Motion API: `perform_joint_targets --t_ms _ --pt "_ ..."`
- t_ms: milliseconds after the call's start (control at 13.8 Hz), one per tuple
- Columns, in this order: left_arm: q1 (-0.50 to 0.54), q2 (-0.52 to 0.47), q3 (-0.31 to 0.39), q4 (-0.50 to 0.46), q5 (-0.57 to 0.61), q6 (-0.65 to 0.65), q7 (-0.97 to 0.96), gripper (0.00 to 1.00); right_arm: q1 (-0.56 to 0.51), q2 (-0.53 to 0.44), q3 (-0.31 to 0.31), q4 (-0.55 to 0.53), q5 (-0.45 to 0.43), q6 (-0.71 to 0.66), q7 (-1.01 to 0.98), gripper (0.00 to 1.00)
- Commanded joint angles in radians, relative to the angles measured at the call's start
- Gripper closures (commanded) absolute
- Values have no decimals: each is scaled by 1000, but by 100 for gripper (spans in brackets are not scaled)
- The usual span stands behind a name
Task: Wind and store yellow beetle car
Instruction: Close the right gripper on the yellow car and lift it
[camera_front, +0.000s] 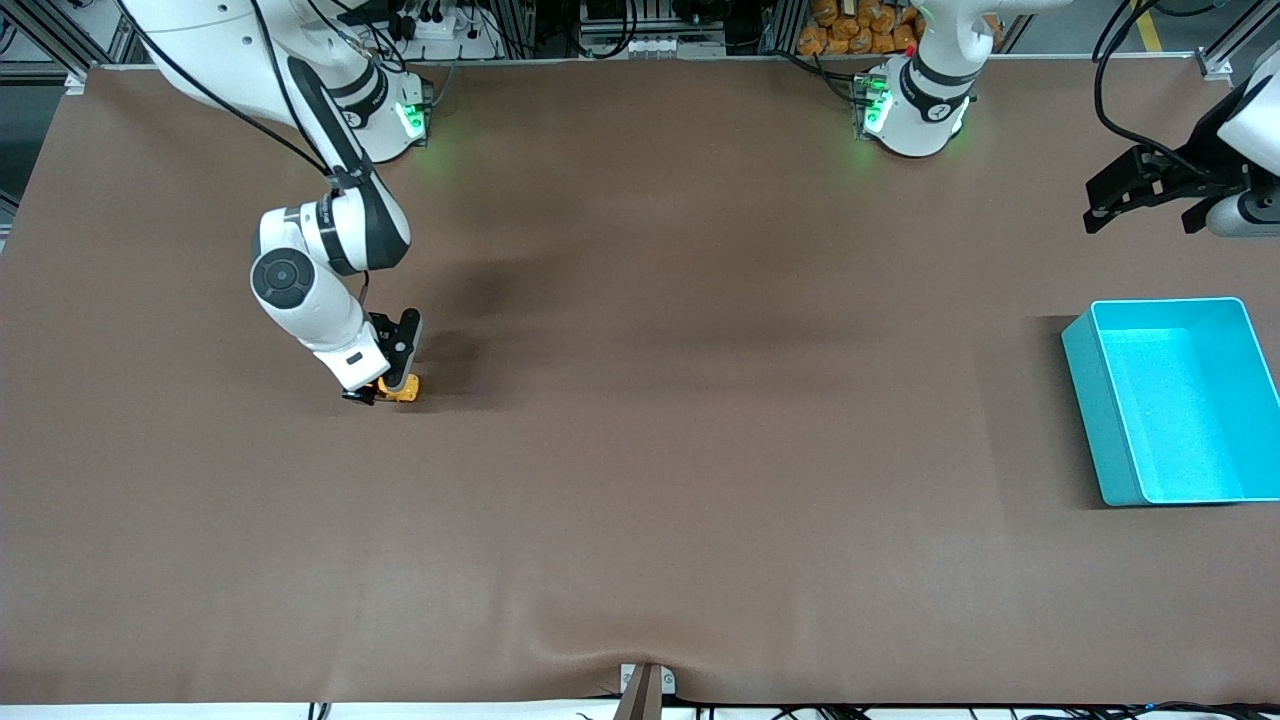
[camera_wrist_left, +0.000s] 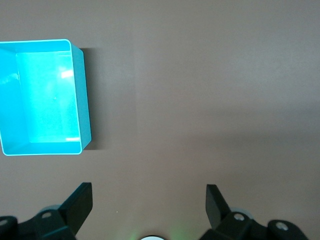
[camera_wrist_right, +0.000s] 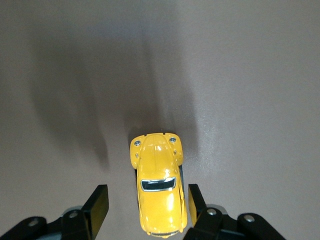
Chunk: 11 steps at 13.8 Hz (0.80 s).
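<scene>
The yellow beetle car (camera_front: 407, 388) stands on the brown table toward the right arm's end. My right gripper (camera_front: 385, 388) is down at the table with the car between its fingers. In the right wrist view the car (camera_wrist_right: 157, 185) lies between the open fingers of the right gripper (camera_wrist_right: 147, 206). One finger (camera_wrist_right: 196, 202) is close beside the car's side and the other (camera_wrist_right: 99, 205) stands well apart from it. My left gripper (camera_front: 1140, 195) is open and empty in the air, waiting over the table near the teal bin (camera_front: 1090, 385). It also shows in the left wrist view (camera_wrist_left: 148, 201).
The teal bin (camera_wrist_left: 82, 100) is open-topped and empty, at the left arm's end of the table. The brown table cover (camera_front: 650, 400) has a small wrinkle at the edge nearest the front camera.
</scene>
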Motion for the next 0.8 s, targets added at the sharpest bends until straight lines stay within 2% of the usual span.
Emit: perform_joint_targets --t_ms 0,145,217,362,506,651,723 --pt "9 1 -3 13 0 -8 10 0 -9 40 -6 34 -7 12 -50 31" --pt "9 1 0 13 0 -8 10 0 -16 51 -6 40 -5 15 -54 36" --pt "9 1 0 13 0 -8 10 0 -16 57 -6 42 -5 15 -54 43" --pt "6 1 -2 13 0 -8 11 0 -15 57 -6 43 -5 15 -54 65" --pt "7 1 -2 13 0 -8 10 0 -16 59 -6 43 -2 15 -54 73" --pt "7 1 0 13 0 -8 10 0 -18 68 -6 43 -2 15 -54 86" --pt "7 1 -2 13 0 -8 10 0 -22 71 -6 43 -2 20 -54 87"
